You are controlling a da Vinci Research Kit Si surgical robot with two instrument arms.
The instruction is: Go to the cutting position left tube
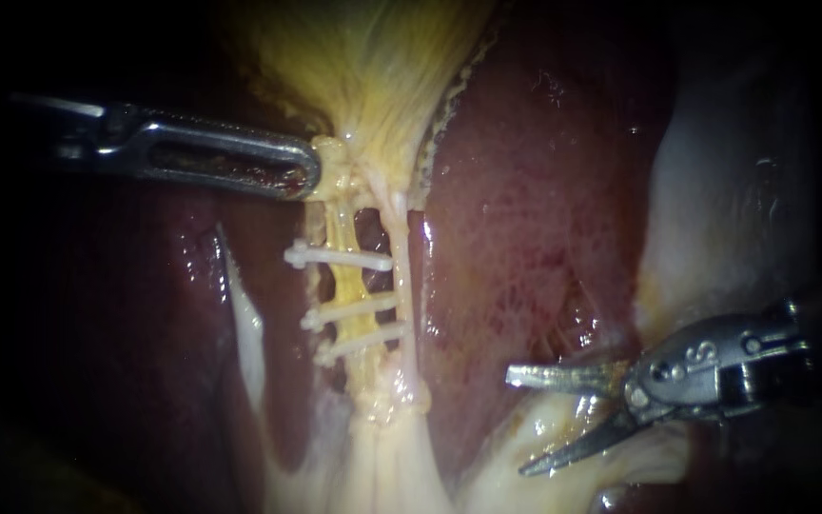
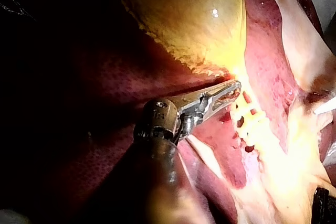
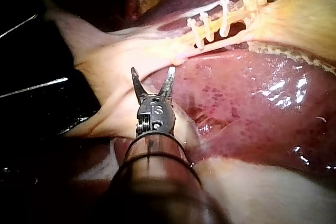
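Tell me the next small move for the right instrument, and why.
I would likely carry the right instrument, jaws open, across the liver toward the left tube, aiming between the top two clips. Its jaws now hang well aside of the tube, holding nothing, and three clips already sit on it.

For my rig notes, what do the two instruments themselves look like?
The left instrument is silver metal, its long jaws slotted with rounded ends. The right instrument has slim, pointed, blade-like silver jaws on a grey hinged wrist with round pins and stamped marks, then a dark shaft.
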